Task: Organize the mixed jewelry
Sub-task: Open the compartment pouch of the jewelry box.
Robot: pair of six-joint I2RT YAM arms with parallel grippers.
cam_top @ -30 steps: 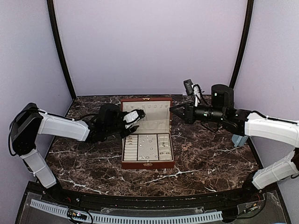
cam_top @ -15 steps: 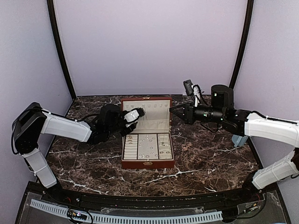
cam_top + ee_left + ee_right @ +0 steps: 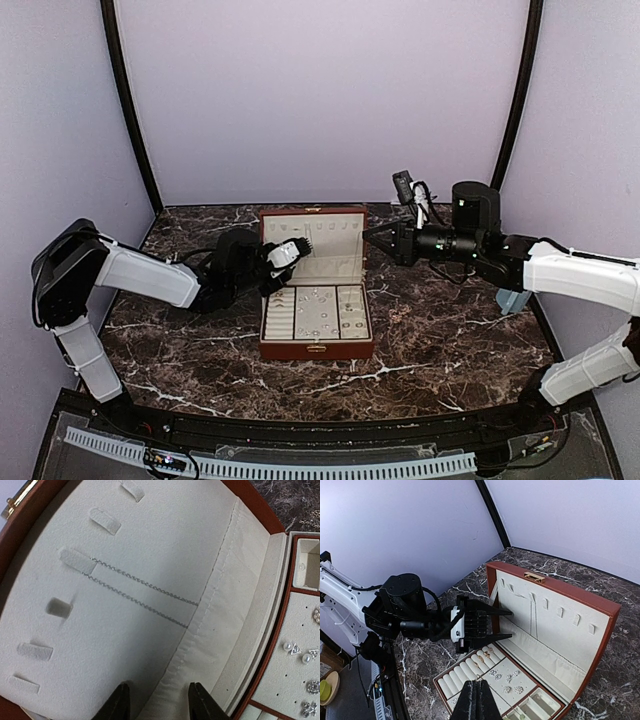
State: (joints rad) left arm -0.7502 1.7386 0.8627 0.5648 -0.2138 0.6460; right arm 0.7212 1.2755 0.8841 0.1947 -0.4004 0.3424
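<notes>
Where the task's things lie: the mixed jewelry (image 3: 318, 305) is spread over the cream compartments of the open reddish-brown hinged box (image 3: 316, 351); small silvery studs and pale pearl-like beads (image 3: 292, 647) are seen on the perforated pad.
Chain: a thin silver chain (image 3: 145, 583) is hung in two strands from a cream fabric tab (image 3: 77, 560) on the raised lid's cream lining (image 3: 150, 525), and its lower end is tucked into the gathered pocket (image 3: 210, 630).
Left gripper (image 3: 157, 700): it is held just in front of the lid lining, below the chain; the jaws are parted and nothing is gripped.
Right gripper (image 3: 479, 700): it is held in the air to the right of the lid, jaws pressed together, a thin chain hanging from their tips.
Step judged: the chain's seating on the lid is probably being attended to.
Doing it well: the chain should be approached squarely and slowly, and pinched on one strand only; the lining should not be pushed, lest the lid be tipped back.
Support: the box is set on a dark brown veined marble tabletop (image 3: 450, 340).
</notes>
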